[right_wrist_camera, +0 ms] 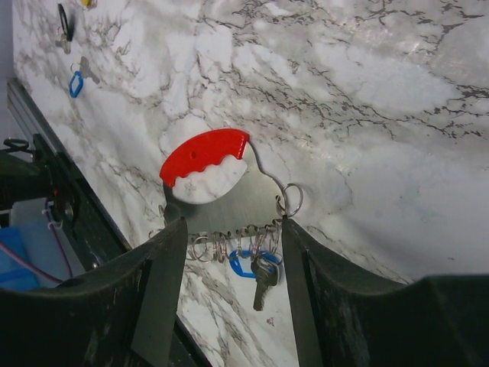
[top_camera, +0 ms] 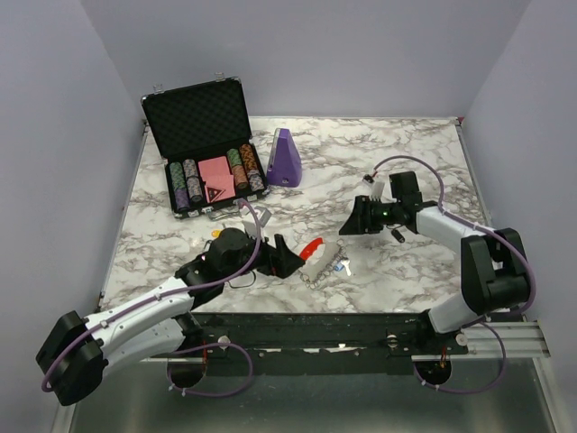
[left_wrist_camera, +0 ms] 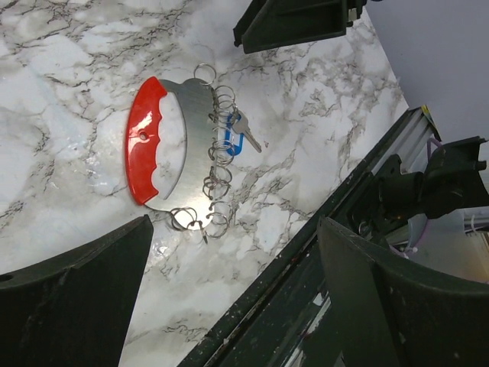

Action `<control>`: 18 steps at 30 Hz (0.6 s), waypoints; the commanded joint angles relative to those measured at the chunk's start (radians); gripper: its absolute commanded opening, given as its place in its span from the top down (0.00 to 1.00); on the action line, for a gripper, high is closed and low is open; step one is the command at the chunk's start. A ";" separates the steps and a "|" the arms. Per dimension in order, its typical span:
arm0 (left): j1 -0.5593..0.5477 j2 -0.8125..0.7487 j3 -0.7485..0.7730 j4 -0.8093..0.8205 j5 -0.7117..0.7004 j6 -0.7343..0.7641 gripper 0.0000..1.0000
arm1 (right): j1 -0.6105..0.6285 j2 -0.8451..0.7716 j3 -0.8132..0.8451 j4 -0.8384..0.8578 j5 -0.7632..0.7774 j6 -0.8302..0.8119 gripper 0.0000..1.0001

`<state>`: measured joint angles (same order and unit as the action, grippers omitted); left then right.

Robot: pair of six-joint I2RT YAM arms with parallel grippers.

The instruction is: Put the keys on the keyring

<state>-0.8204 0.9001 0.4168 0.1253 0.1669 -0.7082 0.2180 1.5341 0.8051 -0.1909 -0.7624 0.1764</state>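
Left fingers (left_wrist_camera: 69,298) spread wide | right fingers (right_wrist_camera: 114,306) apart, empty | keyring (right_wrist_camera: 229,210) corners cut off behind right fingers

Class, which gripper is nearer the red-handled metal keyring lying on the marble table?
Right, it seems. The right gripper is aimed at the red-handled metal keyring, its fingers flanking the ring-lined edge. The left gripper stands open off one end, the keyring ahead of its tips and off-centre.

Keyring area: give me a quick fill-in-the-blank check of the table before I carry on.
The keyring has a plastic arc coloured ____.
The one key right against it has a ____ tag.
The chip case at the back of the table stands with its lid ____.
Missing words: red; blue; open.
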 commanded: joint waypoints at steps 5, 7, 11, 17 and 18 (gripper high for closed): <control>-0.006 -0.059 -0.027 -0.019 -0.052 0.015 0.04 | 0.007 0.061 0.000 0.034 0.095 0.081 0.43; -0.008 -0.070 -0.033 -0.018 -0.055 0.016 0.04 | 0.007 0.076 0.000 0.028 0.100 0.081 0.45; -0.006 -0.081 -0.044 -0.015 -0.061 0.015 0.04 | 0.020 0.106 0.000 0.027 0.115 0.077 0.47; -0.006 -0.093 -0.062 -0.004 -0.067 0.007 0.03 | 0.026 0.121 0.006 0.025 0.118 0.069 0.48; -0.006 -0.096 -0.064 -0.004 -0.067 0.007 0.04 | 0.026 0.120 0.005 0.025 0.120 0.067 0.48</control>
<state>-0.8204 0.8219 0.3656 0.1238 0.1246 -0.7036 0.2367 1.6455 0.8051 -0.1726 -0.6689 0.2440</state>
